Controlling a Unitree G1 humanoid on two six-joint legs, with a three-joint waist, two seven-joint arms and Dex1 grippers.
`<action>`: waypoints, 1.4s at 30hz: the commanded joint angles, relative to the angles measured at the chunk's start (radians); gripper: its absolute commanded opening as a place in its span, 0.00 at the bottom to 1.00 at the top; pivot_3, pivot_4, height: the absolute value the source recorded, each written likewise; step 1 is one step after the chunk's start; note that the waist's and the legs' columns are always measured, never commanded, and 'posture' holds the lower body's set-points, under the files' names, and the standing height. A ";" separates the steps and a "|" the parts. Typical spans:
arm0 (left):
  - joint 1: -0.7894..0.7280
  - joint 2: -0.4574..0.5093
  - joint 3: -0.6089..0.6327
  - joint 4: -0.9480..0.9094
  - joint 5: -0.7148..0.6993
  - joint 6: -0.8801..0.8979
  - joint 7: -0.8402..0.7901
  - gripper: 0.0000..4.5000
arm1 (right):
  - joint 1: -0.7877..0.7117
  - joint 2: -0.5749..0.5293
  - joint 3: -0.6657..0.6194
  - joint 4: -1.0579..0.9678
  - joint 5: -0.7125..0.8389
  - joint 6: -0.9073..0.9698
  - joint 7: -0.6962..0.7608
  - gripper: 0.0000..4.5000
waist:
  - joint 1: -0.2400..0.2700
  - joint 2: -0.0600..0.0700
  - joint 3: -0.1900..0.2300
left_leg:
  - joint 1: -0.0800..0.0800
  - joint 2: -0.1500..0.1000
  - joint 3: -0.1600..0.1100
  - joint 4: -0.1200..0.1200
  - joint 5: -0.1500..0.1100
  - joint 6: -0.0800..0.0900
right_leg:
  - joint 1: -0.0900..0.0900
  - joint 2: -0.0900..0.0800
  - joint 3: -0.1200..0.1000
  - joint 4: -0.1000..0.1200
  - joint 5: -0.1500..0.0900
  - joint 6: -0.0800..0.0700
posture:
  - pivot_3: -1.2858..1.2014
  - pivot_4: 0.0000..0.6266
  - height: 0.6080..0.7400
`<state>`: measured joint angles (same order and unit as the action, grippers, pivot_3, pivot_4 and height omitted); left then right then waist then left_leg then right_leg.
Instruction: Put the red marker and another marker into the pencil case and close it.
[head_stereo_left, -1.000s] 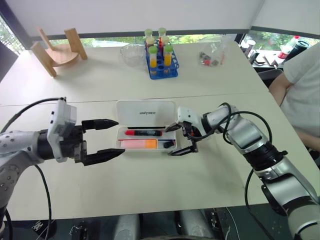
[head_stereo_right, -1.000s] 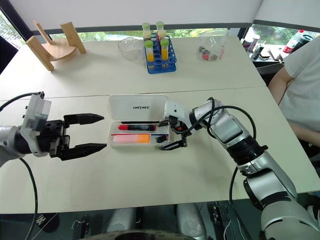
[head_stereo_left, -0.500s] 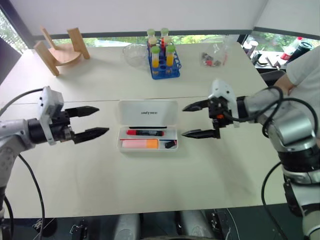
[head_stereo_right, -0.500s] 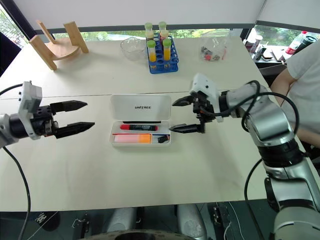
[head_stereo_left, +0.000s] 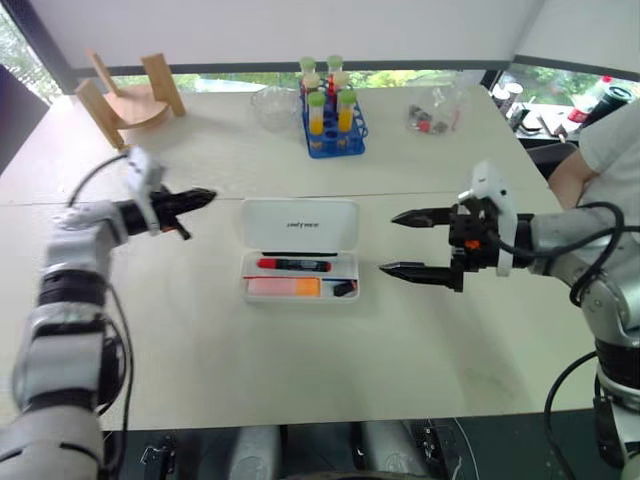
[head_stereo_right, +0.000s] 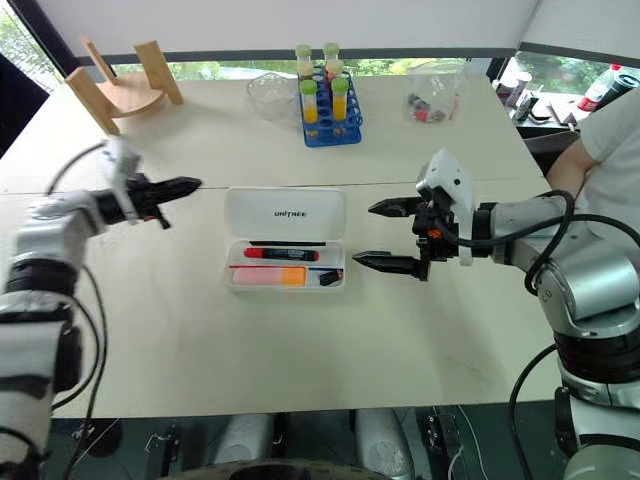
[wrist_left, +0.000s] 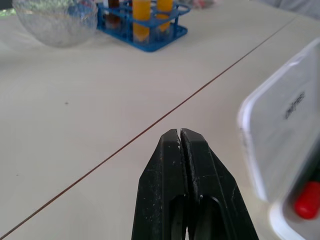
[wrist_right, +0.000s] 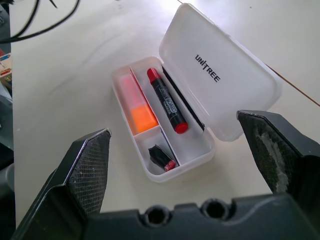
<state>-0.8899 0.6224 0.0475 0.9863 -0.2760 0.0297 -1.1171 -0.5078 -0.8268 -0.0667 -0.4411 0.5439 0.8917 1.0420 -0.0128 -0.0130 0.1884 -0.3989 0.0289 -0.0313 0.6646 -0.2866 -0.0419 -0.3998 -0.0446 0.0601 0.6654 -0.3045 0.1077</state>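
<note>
Right wrist view: a small black-red piece (wrist_right: 162, 157) is seen in the case's end compartment.
Case (head_stereo_left: 300, 225): lid open, mid-table (head_stereo_left: 300, 380); red marker (head_stereo_left: 292, 265) and orange highlighter (head_stereo_left: 284, 287) held inside.
Left gripper (head_stereo_left: 205, 196): fingers now pressed together, parted a second ago; empty.
Right gripper (head_stereo_left: 396, 242): spread wide, drawn back from the case.

White table (head_stereo_left: 300, 380) beneath windows (head_stereo_left: 400, 77)
</note>
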 joint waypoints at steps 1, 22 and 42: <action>-0.088 -0.063 0.023 0.122 0.024 -0.090 0.001 0.02 | -0.005 -0.024 -0.033 -0.035 0.027 0.013 -0.033 1.00 | 0.000 -0.001 0.000 | -0.003 0.000 -0.001 0.001 0.000 0.000 | -0.002 0.000 -0.001 0.000 0.000 0.000 | 0.52 0.24 1.00; 0.200 0.025 -0.140 -0.554 -0.078 0.411 -0.457 0.02 | 0.004 -0.057 0.006 -0.027 0.050 -0.015 -0.091 1.00 | 0.002 0.000 0.000 | -0.010 0.000 -0.004 0.003 0.001 -0.001 | -0.007 -0.001 -0.003 0.002 0.001 0.001 | 0.52 0.24 1.00; 0.648 0.201 0.266 -1.251 -0.363 0.771 -0.057 0.02 | 0.104 -0.089 0.006 -0.013 0.050 -0.035 -0.098 1.00 | -0.029 0.005 -0.008 | 0.007 0.003 -0.004 -0.003 0.000 0.001 | 0.006 0.002 -0.001 0.000 0.000 0.000 | 0.52 0.24 1.00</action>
<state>-0.2852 0.8105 0.2445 -0.1814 -0.5895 0.7611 -1.2055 -0.4172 -0.8916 -0.0203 -0.4328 0.5845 0.8669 0.9346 -0.0415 -0.0080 0.1802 -0.3927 0.0320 -0.0352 0.6617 -0.2869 -0.0411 -0.3948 -0.0442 0.0598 0.6657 -0.3051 0.1073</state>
